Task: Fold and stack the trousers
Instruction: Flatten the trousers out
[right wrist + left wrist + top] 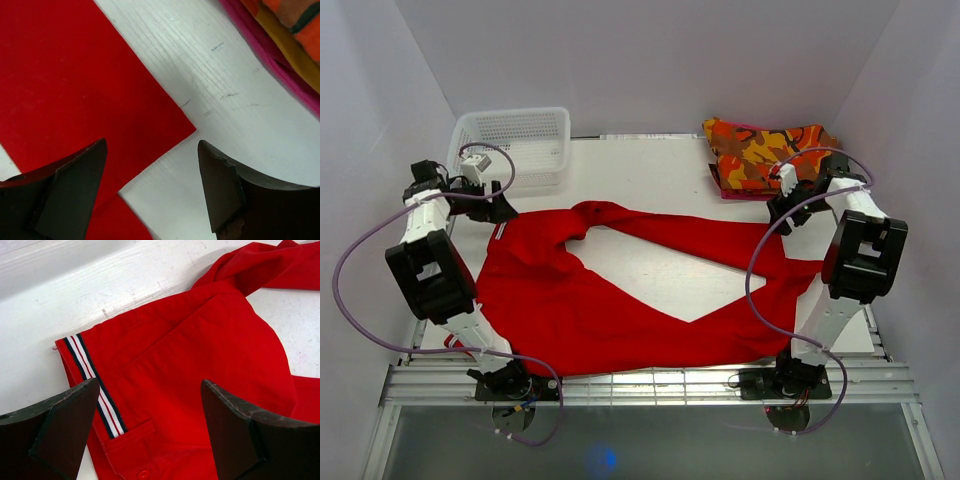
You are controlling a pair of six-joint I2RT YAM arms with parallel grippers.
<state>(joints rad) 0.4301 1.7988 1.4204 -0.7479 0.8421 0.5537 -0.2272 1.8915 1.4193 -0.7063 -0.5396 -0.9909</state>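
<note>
- My left claw (149, 385) hung with jaws apart over the striped waistband (86, 362) of the trousers (620, 315), at far left.
- My right claw (152, 144), jaws also apart, hovered over a cloth corner at far right.
- The trousers lay spread across the table (650, 170).

A lab booth (plain white walls (650, 60)) boxes in the table (650, 170).

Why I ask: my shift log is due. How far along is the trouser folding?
Done: nothing folded; the trousers lie spread open, legs splayed, one twisted. In hand: the left hand, open, hangs over the striped waistband corner; the right hand, open, over a leg hem corner. Left: gripping, folding, then stacking, perhaps by the camouflage garment.
</note>
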